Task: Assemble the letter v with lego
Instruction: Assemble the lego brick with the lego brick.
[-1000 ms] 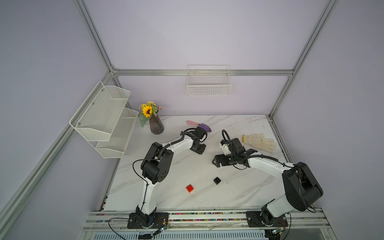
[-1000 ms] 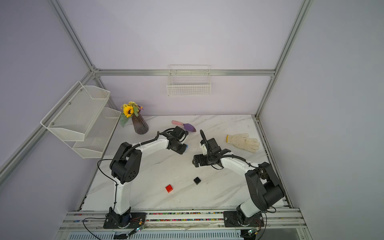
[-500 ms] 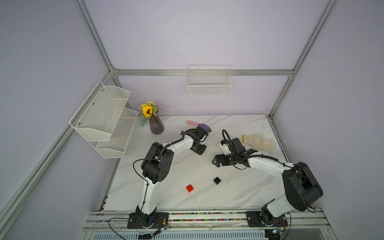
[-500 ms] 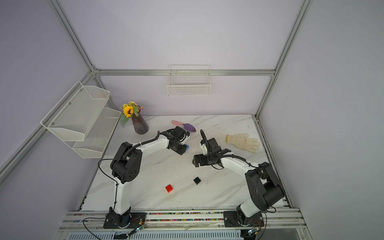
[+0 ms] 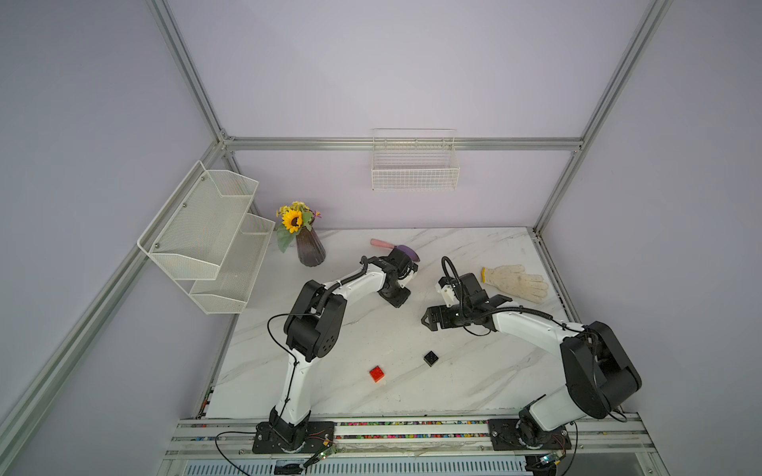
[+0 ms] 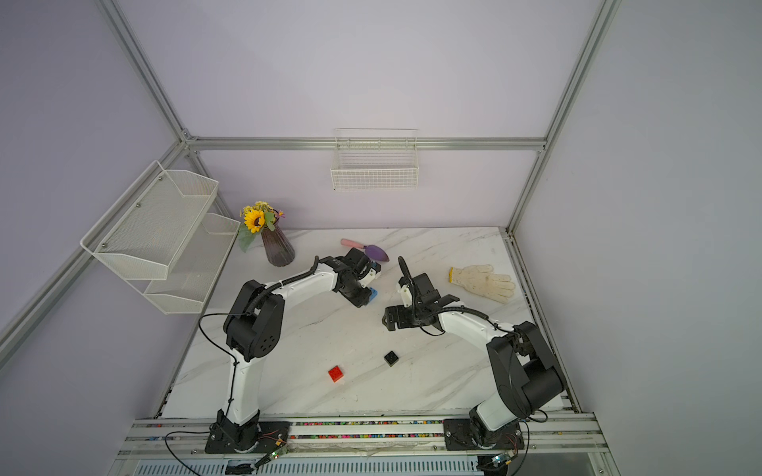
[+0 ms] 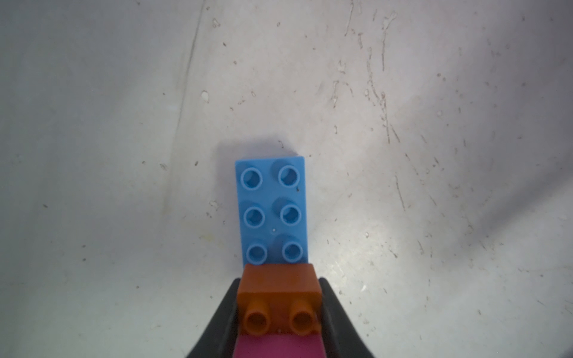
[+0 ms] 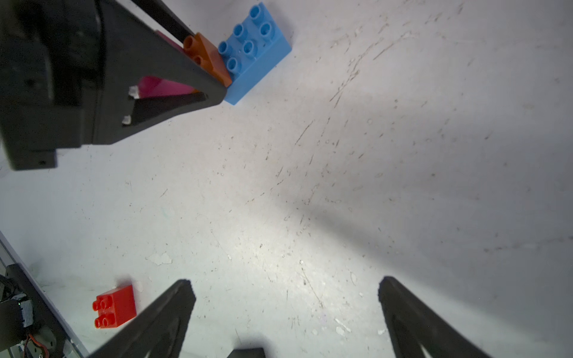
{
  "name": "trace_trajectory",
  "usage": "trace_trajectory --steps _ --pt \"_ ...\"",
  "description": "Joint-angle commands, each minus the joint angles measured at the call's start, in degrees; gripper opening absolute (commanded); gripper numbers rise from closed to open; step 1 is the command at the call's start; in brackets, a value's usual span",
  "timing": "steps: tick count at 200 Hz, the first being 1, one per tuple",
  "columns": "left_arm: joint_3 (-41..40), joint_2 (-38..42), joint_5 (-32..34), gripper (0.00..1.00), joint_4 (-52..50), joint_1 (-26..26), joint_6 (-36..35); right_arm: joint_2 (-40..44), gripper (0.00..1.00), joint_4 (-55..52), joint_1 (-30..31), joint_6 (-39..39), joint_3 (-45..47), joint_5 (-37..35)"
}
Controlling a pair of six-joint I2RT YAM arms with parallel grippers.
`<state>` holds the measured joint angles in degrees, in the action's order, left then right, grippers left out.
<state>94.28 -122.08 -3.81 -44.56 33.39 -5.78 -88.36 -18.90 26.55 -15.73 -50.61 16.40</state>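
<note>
While left end effector (image 7: 279, 280) clenches orange-brown square plastic brick (image 8: 214, 59) against light-blue rectangular brick (image 7: 271, 210) | right end effector (image 8: 285, 282) spread, empty.

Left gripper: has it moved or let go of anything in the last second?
No clear change. The left gripper stays shut on the orange brick, the pink brick with it, at the end of the blue brick. The right gripper stays open, holding nothing. The red brick and black brick lie where they were.
</note>
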Motion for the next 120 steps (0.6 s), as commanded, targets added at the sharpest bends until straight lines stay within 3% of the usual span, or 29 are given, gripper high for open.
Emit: trace_trajectory --steps 1,92,120 --pt "-4.03 -4.93 -2.80 0.26 -13.95 -0.16 -3.82 1.35 0.97 -0.18 -0.52 0.73 0.06 0.54" --pt "3.65 -7.41 -0.44 0.25 -19.89 -0.80 -4.32 0.73 0.97 -0.23 -0.95 1.05 0.01 1.53" --pt "2.77 -6.95 0.62 0.25 -18.56 -0.35 -2.86 0.55 0.97 -0.01 -0.99 1.14 0.07 1.78"
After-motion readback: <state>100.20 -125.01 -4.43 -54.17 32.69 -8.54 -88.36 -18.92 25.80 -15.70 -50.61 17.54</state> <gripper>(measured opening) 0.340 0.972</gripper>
